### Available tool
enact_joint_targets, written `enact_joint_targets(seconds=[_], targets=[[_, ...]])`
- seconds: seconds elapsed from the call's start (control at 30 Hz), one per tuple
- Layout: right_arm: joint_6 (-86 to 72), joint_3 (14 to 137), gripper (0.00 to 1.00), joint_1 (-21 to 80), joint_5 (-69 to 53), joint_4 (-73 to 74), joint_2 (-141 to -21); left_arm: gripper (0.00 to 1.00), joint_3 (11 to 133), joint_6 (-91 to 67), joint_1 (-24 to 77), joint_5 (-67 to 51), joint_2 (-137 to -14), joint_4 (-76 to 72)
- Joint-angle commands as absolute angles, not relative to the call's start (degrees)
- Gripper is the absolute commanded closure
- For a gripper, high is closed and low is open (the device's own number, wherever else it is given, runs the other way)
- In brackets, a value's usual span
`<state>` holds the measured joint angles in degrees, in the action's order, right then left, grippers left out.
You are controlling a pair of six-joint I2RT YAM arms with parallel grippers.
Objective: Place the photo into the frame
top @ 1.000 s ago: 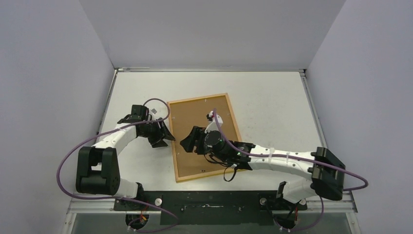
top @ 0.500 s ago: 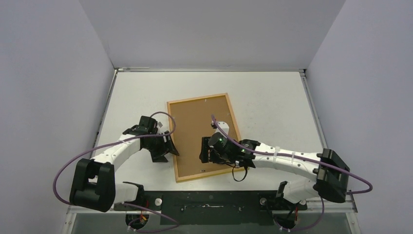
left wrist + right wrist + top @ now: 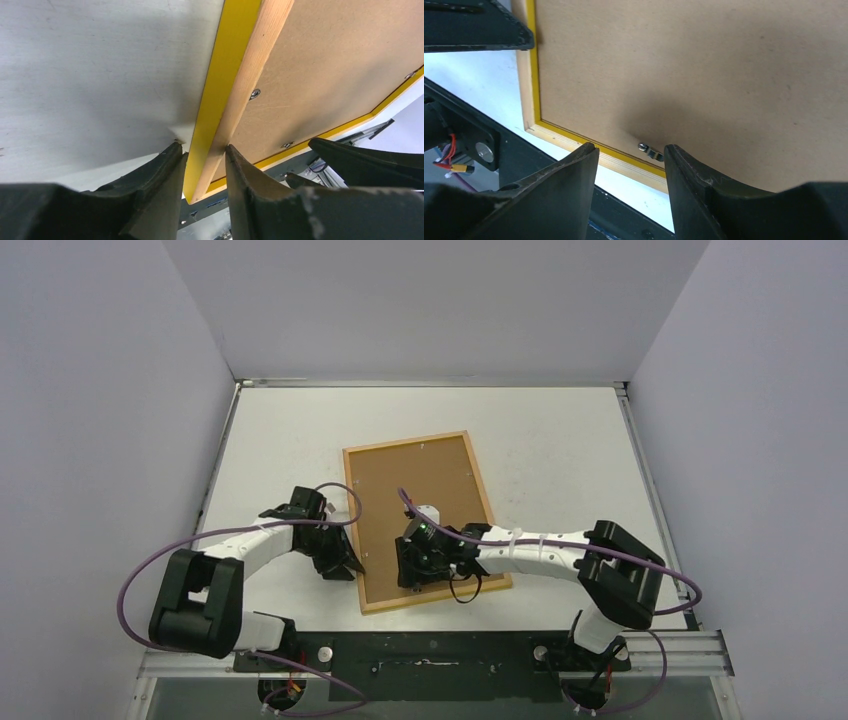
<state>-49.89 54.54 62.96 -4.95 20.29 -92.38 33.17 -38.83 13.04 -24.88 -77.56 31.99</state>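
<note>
The frame [image 3: 406, 442] lies face down on the table [image 3: 560, 460], about midway across and towards the near edge. Its light wood back is uppermost, a bright yellow band shows along its outer side, and the brown backing board [image 3: 415, 480] fills the opening. No photo shows in any view. The frame's long axis runs from the near edge away towards the back wall, the far end leaning a little to the left. The left gripper [image 3: 202, 146] is the nearer claw to the frame's left long rail. It sits low at that rail close to the near corner, one finger outside the yellow side and one at the rail's inner side, over the brown board. From the wrist view I cannot tell whether the fingers already pinch the rail or only bracket it. The right gripper [image 3: 630, 147] hangs over the near short end of the board with its fingers apart and nothing between them, directly above a small metal tab [image 3: 651, 151] beside the near rail. In my judgement, the coming move depends on the rail lying lengthwise between the left fingers.
</note>
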Motion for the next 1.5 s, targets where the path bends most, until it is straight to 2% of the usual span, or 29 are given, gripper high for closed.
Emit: enact_joint_targets(seconds=[0.0, 0.13, 0.63, 1.47], targets=[[-48.00, 56.84, 0.50, 62.59, -7.83, 16.72, -93.53, 0.69, 33.40, -39.14, 13.19, -27.32, -78.91, 28.90], [-48.14, 56.47, 0.52, 62.57, -8.50, 16.29, -94.97, 0.80, 33.22, -39.27, 13.19, -27.39, -79.99, 28.64], [-46.32, 55.19, 0.54, 62.54, -10.94, 21.17, -95.07, 0.92, 33.13, -39.38, 13.13, -27.84, -81.17, 27.94], [-47.59, 53.44, 0.56, 62.64, -17.33, 18.15, -95.52, 0.94, 34.00, -39.28, 13.16, -27.77, -83.62, 26.47]])
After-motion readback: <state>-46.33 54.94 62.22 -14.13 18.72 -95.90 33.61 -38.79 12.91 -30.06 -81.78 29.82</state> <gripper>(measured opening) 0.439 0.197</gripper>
